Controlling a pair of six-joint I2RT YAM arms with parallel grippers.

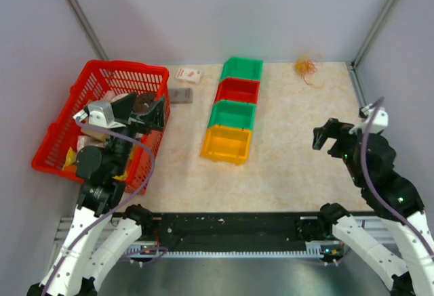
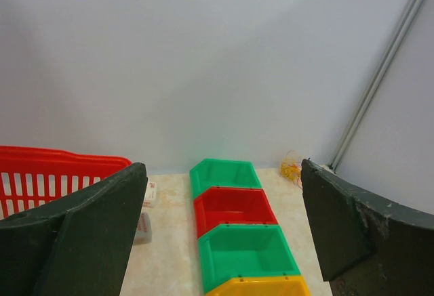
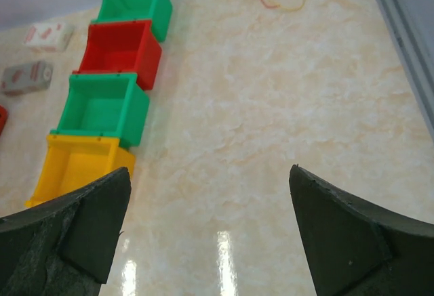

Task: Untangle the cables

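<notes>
Lying far off, the cables (image 1: 306,68) look like one blurry tangle; both jaws gape open.

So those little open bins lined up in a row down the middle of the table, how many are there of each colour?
Green: 2, the far green bin and the near green bin
Red: 1, the red bin
Yellow: 1, the yellow bin
Total: 4
</notes>
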